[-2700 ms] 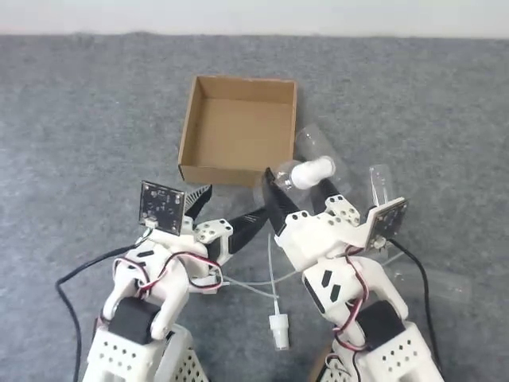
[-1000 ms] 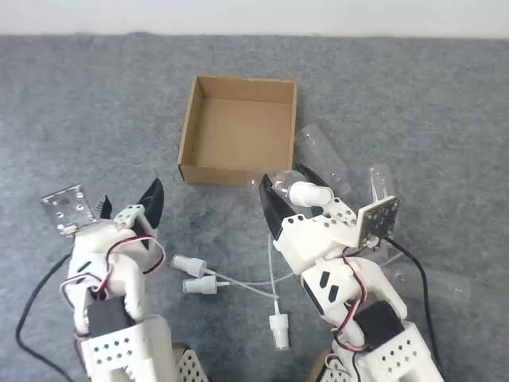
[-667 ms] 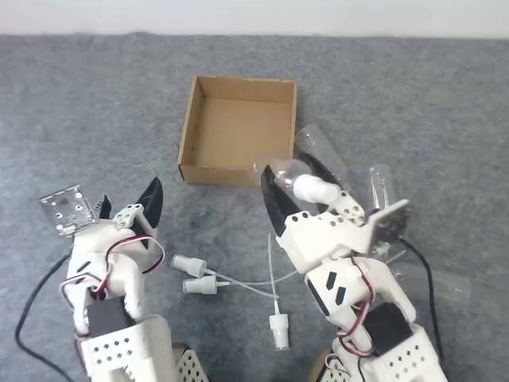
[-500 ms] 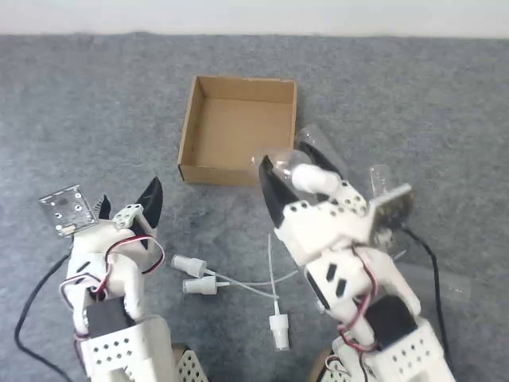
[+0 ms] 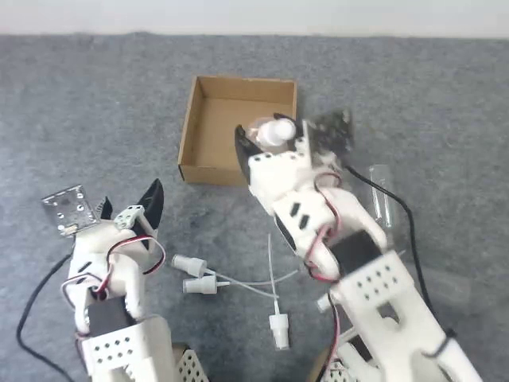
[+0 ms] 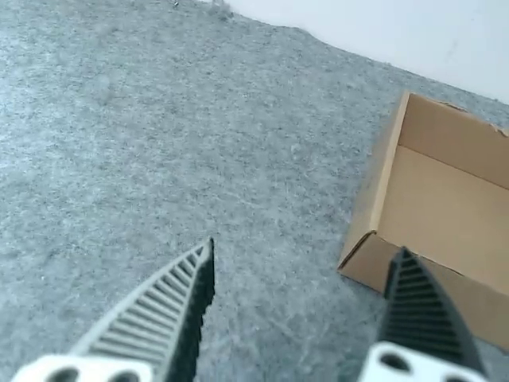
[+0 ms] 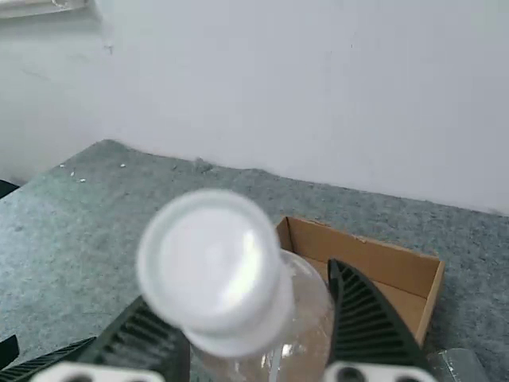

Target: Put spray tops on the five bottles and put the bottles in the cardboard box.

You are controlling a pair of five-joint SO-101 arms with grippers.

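Observation:
My right gripper [image 5: 269, 142] is shut on a clear bottle [image 5: 276, 130] with a white spray top and holds it over the near right part of the cardboard box [image 5: 189, 127]. In the right wrist view the capped bottle [image 7: 213, 274] stands between the black fingers [image 7: 359, 318], with the box [image 7: 378, 259] behind it. My left gripper [image 5: 127, 204] stands open at the near left with nothing in it. In its own view its gripper [image 6: 298, 286] faces bare carpet beside the box [image 6: 445, 199].
Three loose spray tops with thin tubes lie on the grey carpet between the arms [image 5: 189, 264] [image 5: 199, 286] [image 5: 278, 330]. Clear uncapped bottles lie to the right of the right arm [image 5: 382, 189] [image 5: 447, 283]. A wall stands behind the carpet.
The right arm swung forward and left, carrying the capped bottle from near the box's front to over its near right part. The left arm pulled back earlier and has kept still since.

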